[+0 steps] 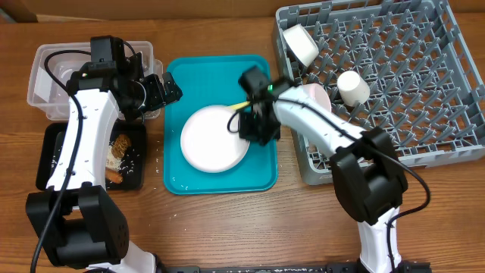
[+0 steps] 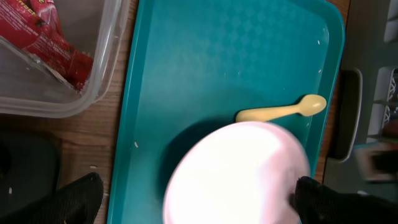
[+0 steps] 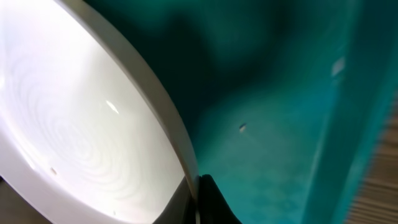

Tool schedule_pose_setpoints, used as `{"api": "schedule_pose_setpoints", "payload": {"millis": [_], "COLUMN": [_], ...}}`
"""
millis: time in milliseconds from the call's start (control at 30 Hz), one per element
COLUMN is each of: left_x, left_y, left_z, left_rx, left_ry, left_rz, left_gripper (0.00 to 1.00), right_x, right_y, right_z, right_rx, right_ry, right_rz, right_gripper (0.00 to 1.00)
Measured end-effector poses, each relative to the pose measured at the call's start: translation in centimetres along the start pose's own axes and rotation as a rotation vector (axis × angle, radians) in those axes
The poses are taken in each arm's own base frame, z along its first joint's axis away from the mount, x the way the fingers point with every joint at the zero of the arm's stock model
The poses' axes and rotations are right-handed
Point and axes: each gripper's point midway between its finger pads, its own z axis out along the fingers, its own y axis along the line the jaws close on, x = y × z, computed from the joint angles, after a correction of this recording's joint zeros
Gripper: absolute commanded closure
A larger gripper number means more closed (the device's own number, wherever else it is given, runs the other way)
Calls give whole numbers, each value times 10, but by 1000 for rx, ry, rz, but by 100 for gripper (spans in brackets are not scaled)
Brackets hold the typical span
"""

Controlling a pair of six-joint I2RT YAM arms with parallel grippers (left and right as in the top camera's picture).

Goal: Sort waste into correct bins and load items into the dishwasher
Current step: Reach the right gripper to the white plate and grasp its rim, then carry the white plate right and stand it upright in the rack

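Right fingers (image 3: 214, 205) pinched on white plate (image 3: 74, 124) rim, tips mostly cut off, left fingers (image 2: 78, 199) spread wide, empty

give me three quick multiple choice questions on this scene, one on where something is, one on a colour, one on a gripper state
1. Where does the yellow spoon lie?
A. on the teal tray, beside the white plate
B. in the grey dish rack
C. in the black tray

2. What colour is the wrapper in the clear tub?
A. blue
B. red
C. green

3. What is the right gripper doing?
A. hanging open over the rack
B. holding the spoon
C. shut on the plate's rim

Answers:
1 A: the spoon rests on the teal surface just past the plate's edge.
2 B: the left wrist view shows shiny red through the tub wall.
3 C: the right wrist view shows the white rim pinched between its fingers.
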Motion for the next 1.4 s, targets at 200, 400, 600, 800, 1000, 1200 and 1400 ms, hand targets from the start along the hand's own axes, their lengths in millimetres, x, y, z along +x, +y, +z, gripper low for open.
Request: {"api": "schedule_pose_setpoints", "payload": {"millis": [200, 400, 600, 800, 1000, 1200, 1400], "left_x": [0, 0, 0, 0, 0, 0, 0], "left_y": [0, 0, 0, 0, 0, 0, 0], "left_z": [0, 0, 0, 0, 0, 0, 0], "left_rx": [0, 0, 0, 0, 0, 0, 0], "left_ry": [0, 0, 0, 0, 0, 0, 0], "left_rz": [0, 0, 0, 0, 0, 0, 0], "left_gripper": [0, 0, 0, 0, 0, 0, 0], "right_x": [-65, -122, -164, -194, -212, -229, -234], "right_y": [5, -34, -109, -166, -221, -244, -246], "right_z": [-117, -217, -271, -329, -326, -265, -246], "right_rx": [29, 175, 422, 575, 774, 878, 895], "right_ry": [-287, -649, -889, -1088, -1072, -935, -906], "right_rz": [-58, -6, 151, 239, 257, 212, 198], "right_gripper": [96, 96, 96, 96, 96, 96, 96]}}
